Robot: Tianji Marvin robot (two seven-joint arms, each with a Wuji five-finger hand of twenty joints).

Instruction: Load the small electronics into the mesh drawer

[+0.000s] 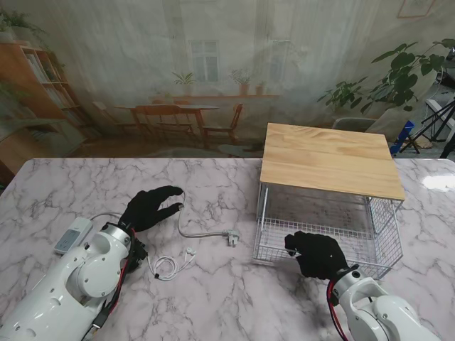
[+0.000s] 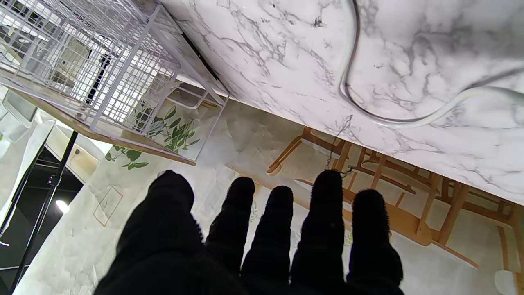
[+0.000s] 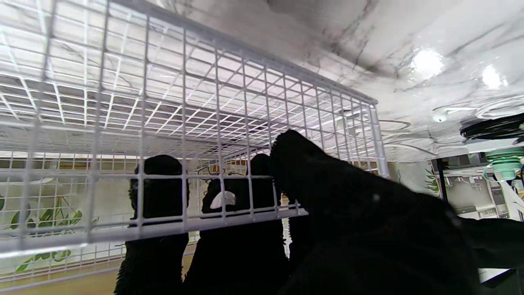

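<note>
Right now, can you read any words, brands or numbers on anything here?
None can be read.
Power strip: any print is too small and blurred to read.
Grey cable, earphones, mesh drawer: no print shows.

Cable [image 1: 202, 233] and earphones [image 1: 169, 266] lie left of the mesh drawer [image 1: 323, 231].

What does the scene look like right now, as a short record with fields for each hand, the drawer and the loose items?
left hand: open, fingers spread, over the grey cable
right hand: fingers hooked over the front rim of the mesh drawer
mesh drawer: pulled out from under the wooden top, no items seen inside
grey cable: on the table, plug end toward the drawer
white earphones: on the table, nearer to me than the cable
white power strip: far left of the table
</note>
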